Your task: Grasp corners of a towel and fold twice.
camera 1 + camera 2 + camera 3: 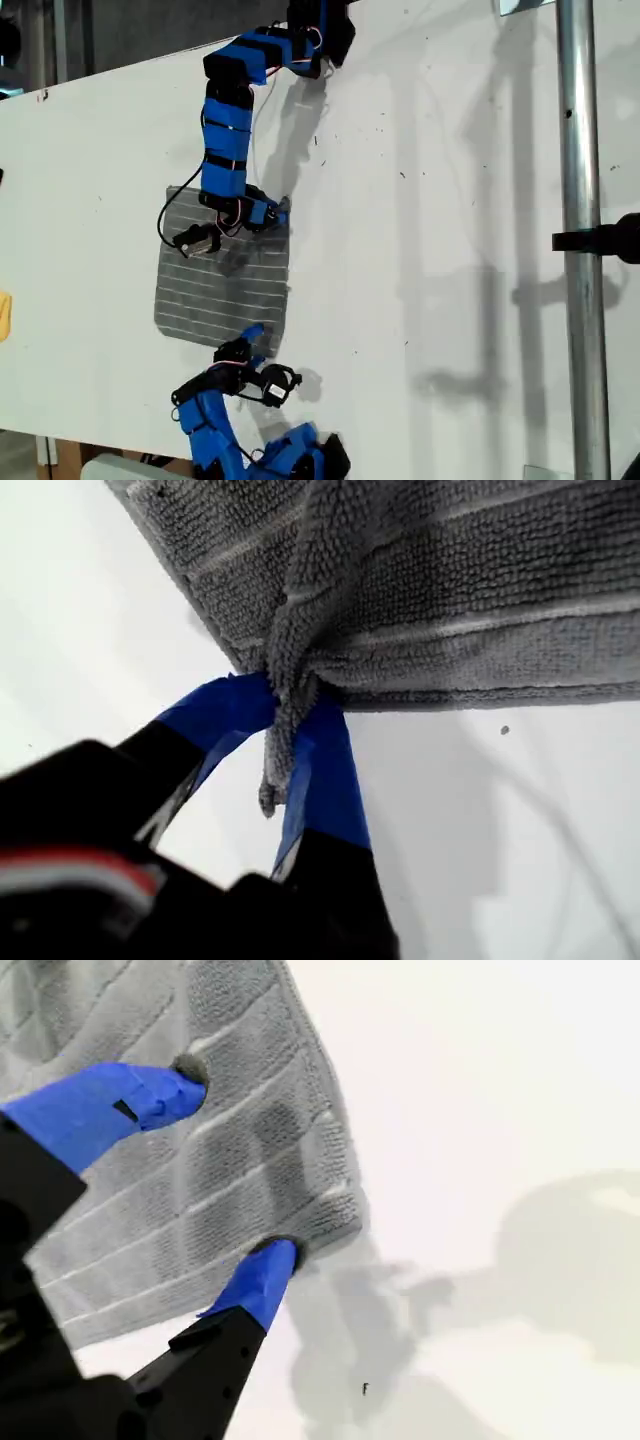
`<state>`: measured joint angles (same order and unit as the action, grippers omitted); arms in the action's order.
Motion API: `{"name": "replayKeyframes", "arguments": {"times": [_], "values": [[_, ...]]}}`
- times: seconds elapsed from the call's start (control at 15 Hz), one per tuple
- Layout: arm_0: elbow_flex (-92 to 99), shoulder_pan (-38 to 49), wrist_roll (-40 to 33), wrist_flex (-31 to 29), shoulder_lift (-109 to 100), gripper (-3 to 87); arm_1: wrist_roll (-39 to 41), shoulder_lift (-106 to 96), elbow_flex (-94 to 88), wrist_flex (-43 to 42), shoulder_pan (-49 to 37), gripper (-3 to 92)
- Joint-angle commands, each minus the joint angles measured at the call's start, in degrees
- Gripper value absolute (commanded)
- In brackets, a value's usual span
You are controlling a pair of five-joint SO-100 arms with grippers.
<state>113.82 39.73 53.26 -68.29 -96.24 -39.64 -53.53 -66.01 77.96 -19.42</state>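
The grey towel (pixel 225 280) with thin white stripes lies on the white table (pixel 450 200), left of centre in the exterior view. My first gripper (pixel 275 212) reaches down from the far side and is shut on the towel's far right corner (pixel 275 780). The cloth (pixel 480 590) bunches up between its blue fingers (pixel 325 770). My second gripper (pixel 245 342) comes from the near edge and stands open over the near right corner (pixel 345 1215). One of its fingertips (pixel 185 1078) hovers above the towel (pixel 100 1210), the other (pixel 278 1258) at the hem.
A vertical metal pole (pixel 575 240) with a black clamp (pixel 610 240) stands at the exterior view's right. A small yellow object (pixel 3 315) shows at that view's left edge. The table's near edge runs just below the second arm's base (pixel 290 455).
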Motion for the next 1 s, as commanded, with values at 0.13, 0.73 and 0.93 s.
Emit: {"name": "replayKeyframes", "arguments": {"times": [0.13,0.73,0.93], "values": [[-3.6,1.9,2.7,1.7,10.7,25.8,-0.9,-5.6,0.4,-0.3,0.7,-0.3],[-18.0,-2.9,7.0,-9.6,16.6,-2.8,-1.1,-8.7,-0.9,-0.2,1.6,-0.3],[-22.2,-15.7,11.5,-19.2,2.8,-2.9,-4.1,-21.3,-8.4,1.1,7.9,-0.3]]}}
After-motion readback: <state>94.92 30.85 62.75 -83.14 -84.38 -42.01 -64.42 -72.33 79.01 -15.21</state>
